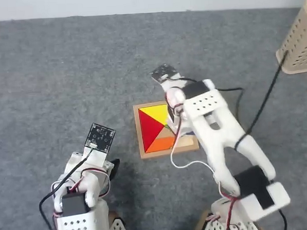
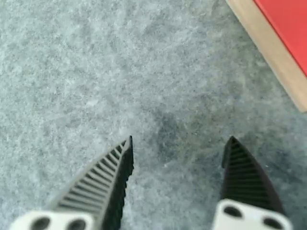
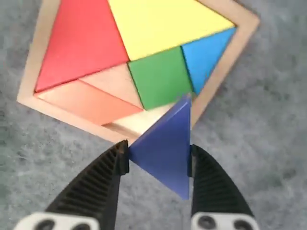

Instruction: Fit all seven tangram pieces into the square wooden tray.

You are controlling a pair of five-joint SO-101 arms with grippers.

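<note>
Right claw (image 3: 157, 152) pinching the dark blue triangle (image 3: 165, 160), its tip over the edge of the wooden tray (image 3: 241, 37) ahead. Left claw (image 2: 178, 143) spread above the grey carpet (image 2: 91, 72).

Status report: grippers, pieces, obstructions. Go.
Right gripper shut on dark blue triangle, by tray edge. Left gripper open over carpet. Two slots open, nothing blocking.

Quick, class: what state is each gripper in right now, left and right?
Left gripper: open, holding nothing, over the grey carpet.
Right gripper: closed on the dark blue triangle, at the rim of the wooden tray.
</note>
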